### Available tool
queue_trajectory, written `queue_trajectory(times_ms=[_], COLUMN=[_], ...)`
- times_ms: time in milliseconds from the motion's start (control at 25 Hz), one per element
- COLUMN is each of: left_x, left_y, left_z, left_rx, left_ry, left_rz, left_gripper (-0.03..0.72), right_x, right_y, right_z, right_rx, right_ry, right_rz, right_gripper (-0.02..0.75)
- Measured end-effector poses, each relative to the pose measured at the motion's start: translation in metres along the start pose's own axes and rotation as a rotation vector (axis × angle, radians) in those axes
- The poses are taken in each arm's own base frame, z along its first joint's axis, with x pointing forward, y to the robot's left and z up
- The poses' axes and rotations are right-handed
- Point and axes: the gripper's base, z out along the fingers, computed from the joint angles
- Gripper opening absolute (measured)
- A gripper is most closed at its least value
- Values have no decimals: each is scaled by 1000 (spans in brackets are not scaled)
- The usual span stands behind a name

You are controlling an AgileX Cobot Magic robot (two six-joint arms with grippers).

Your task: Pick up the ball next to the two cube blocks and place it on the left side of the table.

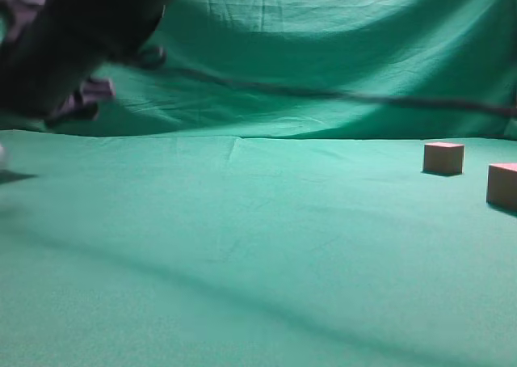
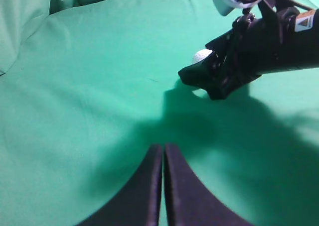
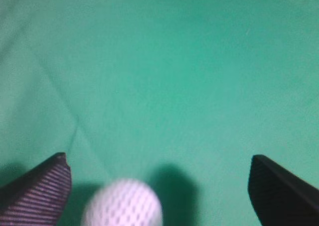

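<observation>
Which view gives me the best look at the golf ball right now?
Right wrist view: the golf ball sits large between the open jaws. Left wrist view shows only a sliver behind the right gripper. Exterior view shows just a white trace at its left edge.

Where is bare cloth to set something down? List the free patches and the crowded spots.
Free: the table's whole middle and foreground, bordered right by the two cube blocks. Crowded: the far left, where the open right gripper straddles the ball, with the shut left gripper close by.
</observation>
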Motion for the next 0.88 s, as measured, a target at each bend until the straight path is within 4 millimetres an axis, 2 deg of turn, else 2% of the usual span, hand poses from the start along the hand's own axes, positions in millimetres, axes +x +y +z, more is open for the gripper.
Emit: queue_trajectory(times_ms=[80, 160, 240, 400, 520, 720, 880], left_x=[0, 0, 0, 0, 0, 0, 0], left_y=[0, 0, 0, 0, 0, 0, 0], left_z=[0, 0, 0, 0, 0, 0, 0], left_rx=[0, 0, 0, 0, 0, 0, 0], left_ry=[0, 0, 0, 0, 0, 0, 0], left_rz=[0, 0, 0, 0, 0, 0, 0], left_gripper=[0, 0, 0, 0, 0, 0, 0], right_x=[-36, -69, -104, -148, -163, -170, -174], right_y=[-6, -11, -22, -57, -83, -120, -150], right_z=[-23, -52, -89, -165, -216, -290, -347], right_rx=[-36, -100, -146, -192, -164, 70, 301], right_ry=[-3, 32, 62, 175, 267, 452, 451], right_rz=[6, 22, 46, 116, 155, 170, 227], right_gripper=[645, 563, 433, 116, 0, 0, 0])
